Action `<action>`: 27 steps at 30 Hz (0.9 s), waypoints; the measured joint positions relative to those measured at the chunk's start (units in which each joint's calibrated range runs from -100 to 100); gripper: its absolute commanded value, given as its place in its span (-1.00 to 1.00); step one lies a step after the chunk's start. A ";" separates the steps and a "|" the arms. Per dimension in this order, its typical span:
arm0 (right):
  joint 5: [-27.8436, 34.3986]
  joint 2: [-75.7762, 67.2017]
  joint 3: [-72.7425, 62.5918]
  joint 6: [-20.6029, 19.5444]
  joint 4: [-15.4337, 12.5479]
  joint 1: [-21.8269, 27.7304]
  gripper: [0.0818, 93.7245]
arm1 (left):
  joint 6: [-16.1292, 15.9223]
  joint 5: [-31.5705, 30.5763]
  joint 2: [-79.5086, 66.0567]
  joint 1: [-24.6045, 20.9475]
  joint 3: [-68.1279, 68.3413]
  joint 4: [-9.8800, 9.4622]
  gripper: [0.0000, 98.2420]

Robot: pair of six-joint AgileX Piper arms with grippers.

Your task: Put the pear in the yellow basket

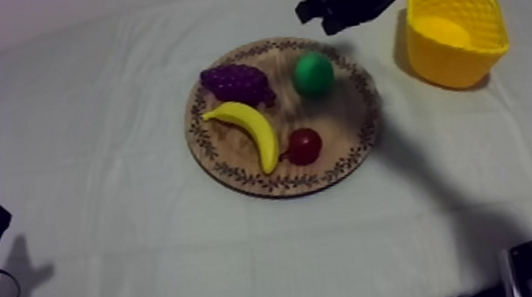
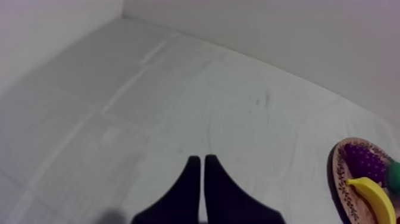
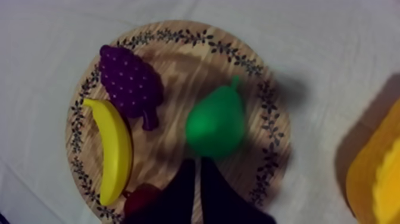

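Overhead, the right gripper [image 3: 198, 176], fingers together and empty, hangs just beside the pear [image 3: 215, 122], whose stem points far-right

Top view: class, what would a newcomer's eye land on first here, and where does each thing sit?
The round wooden board in the middle of the cloth draws the eye, with a green pear, a banana, purple grapes and a small red fruit on it. The bright yellow basket stands off the board's far right side. The right pincer, shut, hangs close to the pear.
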 measured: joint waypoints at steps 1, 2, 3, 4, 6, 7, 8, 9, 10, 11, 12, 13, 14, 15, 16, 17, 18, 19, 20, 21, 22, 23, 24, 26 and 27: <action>-0.01 -0.23 0.16 -0.23 0.15 0.00 -0.30 | 0.00 0.00 0.00 0.00 0.00 0.00 -1.00; -0.21 -0.52 0.54 -0.27 0.20 0.16 -0.08 | 0.00 0.00 0.00 0.00 0.00 0.00 -1.00; -0.32 -0.90 0.96 -0.24 -0.05 0.41 0.20 | 0.00 0.00 0.00 0.00 0.00 0.00 -1.00; -0.41 -1.17 1.37 -0.01 -0.63 0.60 0.44 | 0.00 0.00 0.00 0.00 0.00 0.00 -1.00; -1.09 -1.88 2.24 1.23 -1.20 0.83 0.72 | 0.00 0.00 0.00 0.00 0.00 0.00 -1.00; -1.39 -2.09 2.57 1.50 -1.12 0.83 0.80 | 0.00 0.00 0.00 0.00 0.00 0.00 -1.00; -2.17 -2.45 3.01 1.76 -0.84 0.80 0.85 | 0.00 0.00 0.00 0.00 0.00 0.00 -1.00; -2.60 -2.71 3.38 1.79 -0.70 0.65 0.87 | 0.00 0.00 0.00 0.00 0.00 0.00 -1.00; -3.22 -2.98 3.72 1.74 -0.40 0.53 0.88 | 0.00 0.00 0.00 0.00 0.00 0.00 -1.00; -3.32 -3.18 4.08 1.50 0.09 0.33 0.88 | 0.00 0.00 0.00 0.00 0.00 0.00 -1.00; -3.40 -3.29 4.46 1.27 0.32 0.13 0.87 | 0.00 0.00 0.00 0.00 0.00 0.00 -1.00; -3.32 -3.28 4.68 1.18 0.38 0.03 0.87 | 0.00 0.00 0.00 0.00 0.00 0.00 -1.00; -3.54 -3.28 4.94 1.18 0.47 -0.07 0.86 | 0.00 0.00 0.00 0.00 0.00 0.00 -1.00; -3.63 -3.28 5.16 1.21 0.47 -0.16 0.85 | 0.00 0.00 0.00 0.00 0.00 0.00 -1.00; -3.83 -3.22 5.35 1.31 0.47 -0.23 0.85 | 0.00 0.00 0.00 0.00 0.00 0.00 -1.00; -3.83 -3.14 5.34 1.50 0.42 -0.23 0.84 | 0.00 0.00 0.00 0.00 0.00 0.00 -1.00; -3.83 -2.99 5.34 1.50 0.37 -0.23 0.84 | 0.00 0.00 0.00 0.00 0.00 0.00 -1.00; -3.83 -2.65 5.34 1.50 0.30 -0.23 0.84 | 0.00 0.00 0.00 0.00 0.00 0.00 -1.00; -3.92 -2.39 5.27 1.50 0.26 -0.23 0.83 | 0.00 0.00 0.00 0.00 0.00 0.00 -1.00; -3.92 -1.88 5.20 1.50 0.26 -0.23 0.83 | 0.00 0.00 0.00 0.00 0.00 0.00 -1.00; -3.92 -1.33 5.11 1.50 0.26 -0.23 0.83 | 0.00 0.00 0.00 0.00 0.00 0.00 -1.00; -4.10 -0.70 4.91 1.50 0.26 -0.23 0.83 | 0.00 0.00 0.00 0.00 0.00 0.00 -1.00; -4.34 -0.03 4.56 1.50 0.32 -0.23 0.83 | 0.00 0.00 0.00 0.00 0.00 0.00 -1.00; -4.82 1.50 3.79 1.50 0.49 -0.19 0.82 | 0.00 0.00 0.00 0.00 0.00 0.00 -1.00; -4.97 2.46 3.42 1.50 0.78 -0.13 0.82 | 0.00 0.00 0.00 0.00 0.00 0.00 -1.00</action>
